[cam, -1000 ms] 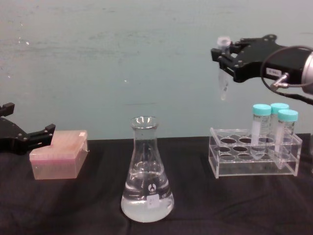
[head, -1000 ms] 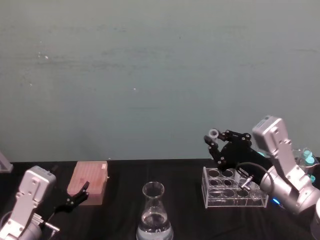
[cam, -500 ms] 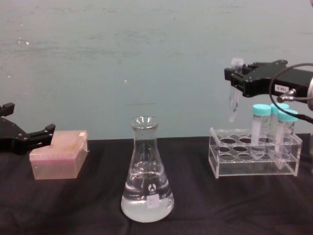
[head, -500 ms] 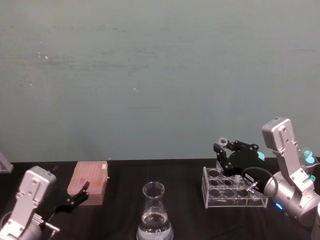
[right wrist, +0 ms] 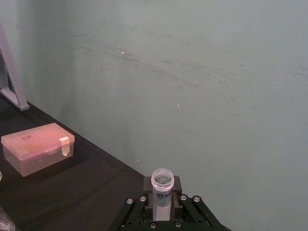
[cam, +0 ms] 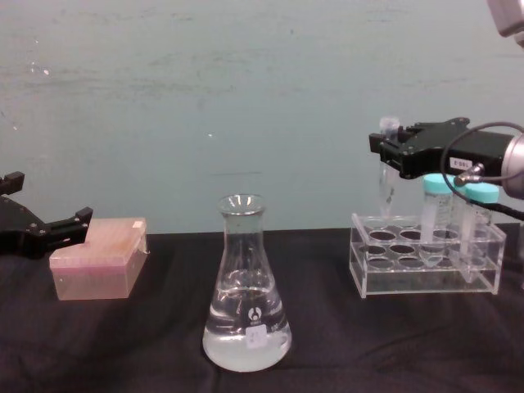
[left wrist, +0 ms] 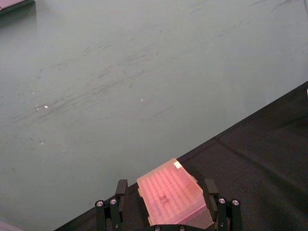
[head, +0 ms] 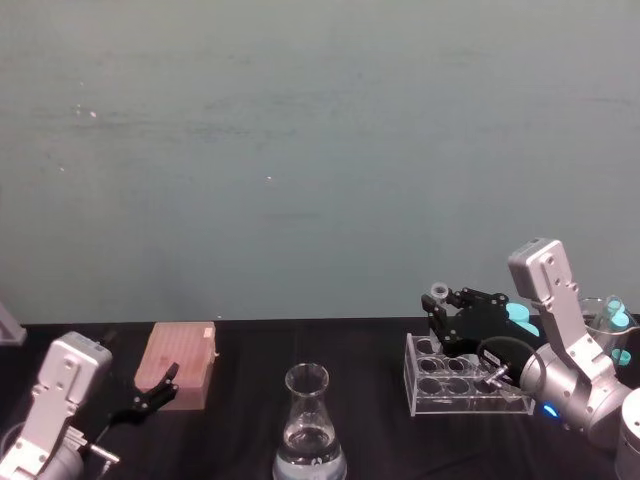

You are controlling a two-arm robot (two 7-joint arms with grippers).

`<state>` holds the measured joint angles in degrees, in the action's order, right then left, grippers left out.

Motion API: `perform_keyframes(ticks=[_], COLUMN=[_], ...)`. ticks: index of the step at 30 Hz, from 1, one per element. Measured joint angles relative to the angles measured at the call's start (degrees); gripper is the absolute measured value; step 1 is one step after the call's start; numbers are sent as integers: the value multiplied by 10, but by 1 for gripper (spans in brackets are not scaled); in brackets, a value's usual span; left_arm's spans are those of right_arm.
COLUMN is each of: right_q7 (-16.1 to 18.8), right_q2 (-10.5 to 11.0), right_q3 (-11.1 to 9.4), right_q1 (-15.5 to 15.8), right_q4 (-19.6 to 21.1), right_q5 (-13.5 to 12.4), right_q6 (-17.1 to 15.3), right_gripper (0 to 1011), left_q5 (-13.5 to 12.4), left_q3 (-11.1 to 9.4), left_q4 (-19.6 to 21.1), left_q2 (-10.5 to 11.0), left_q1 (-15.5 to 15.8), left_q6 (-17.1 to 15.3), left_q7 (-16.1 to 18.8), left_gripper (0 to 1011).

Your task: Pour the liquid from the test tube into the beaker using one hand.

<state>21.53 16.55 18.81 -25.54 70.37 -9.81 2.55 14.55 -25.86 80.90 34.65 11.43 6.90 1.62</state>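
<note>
Since a second ago the right gripper (head: 441, 309) has dropped from high above the rack (head: 462, 377) to just over its left end, clamped on the test tube (head: 437, 292); the left gripper (head: 152, 394) sits open beside the pink box (head: 178, 364); from the chest, the tube (cam: 386, 168) hangs upright above the rack (cam: 424, 260), well right of the beaker (cam: 245, 286) holding liquid (cam: 246, 336); from the right wrist, the tube's open mouth (right wrist: 162, 179) shows between the closed jaws.
</note>
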Motion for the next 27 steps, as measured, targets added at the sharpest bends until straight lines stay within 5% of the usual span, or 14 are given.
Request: perform_keyframes(ticks=[27], right_q7=[14], right_q2=[-13], right_q3=[11], right_q1=[-21], right_q4=[-53], right_q5=[2], right_q6=[-21], right_gripper=[224], left_q5=[0], left_q3=[0], left_q4=[0], left_q2=[0], left_q1=[0], left_q6=[0], left_q7=[0], left_gripper=[1000])
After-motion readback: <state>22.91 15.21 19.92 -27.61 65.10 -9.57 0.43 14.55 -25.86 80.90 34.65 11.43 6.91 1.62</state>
